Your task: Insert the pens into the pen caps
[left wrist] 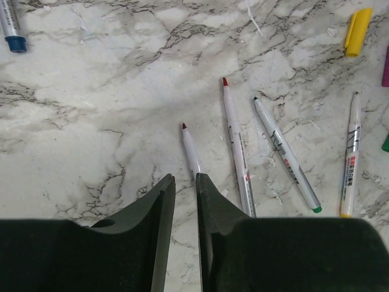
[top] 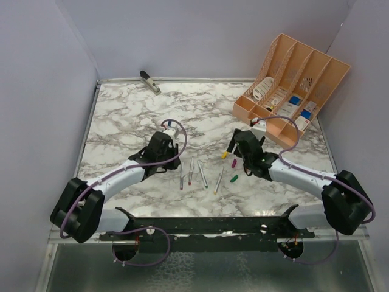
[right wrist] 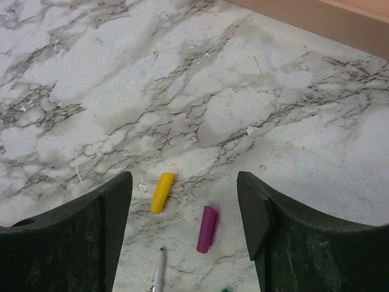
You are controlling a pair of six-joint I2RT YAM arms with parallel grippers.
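- Top external view: we find the pens (top: 191, 172) lying loose in a row near the middle of the bench (top: 121, 115), toward its near edge. The pen caps (top: 233, 164) are scattered just to their right, none fitted.
- Left wrist view: the left gripper (left wrist: 184, 179) stands with its fingers almost together, only a narrow slit between them, above the middle of the dark-red-tipped pen (left wrist: 191, 149). The barrel passes out of sight under one fingertip, but it is not clenched.
- Right wrist view: the right gripper (right wrist: 182, 176) is released, fingers wide and grasping nothing. The yellow cap (right wrist: 162, 193) and purple cap (right wrist: 207, 229) both lie on the bench between them.
- Risk, left side: in our judgement an off-centre pinch on so slim a barrel could roll it away or lift it askew. The red-tipped pen (left wrist: 237, 152) just beside it could be knocked.
- Risk, right side: with two caps inside one span, closing could trap both or push one aside.
- Risk, mating: a pen held by its tail may pivot and miss the cap's mouth.
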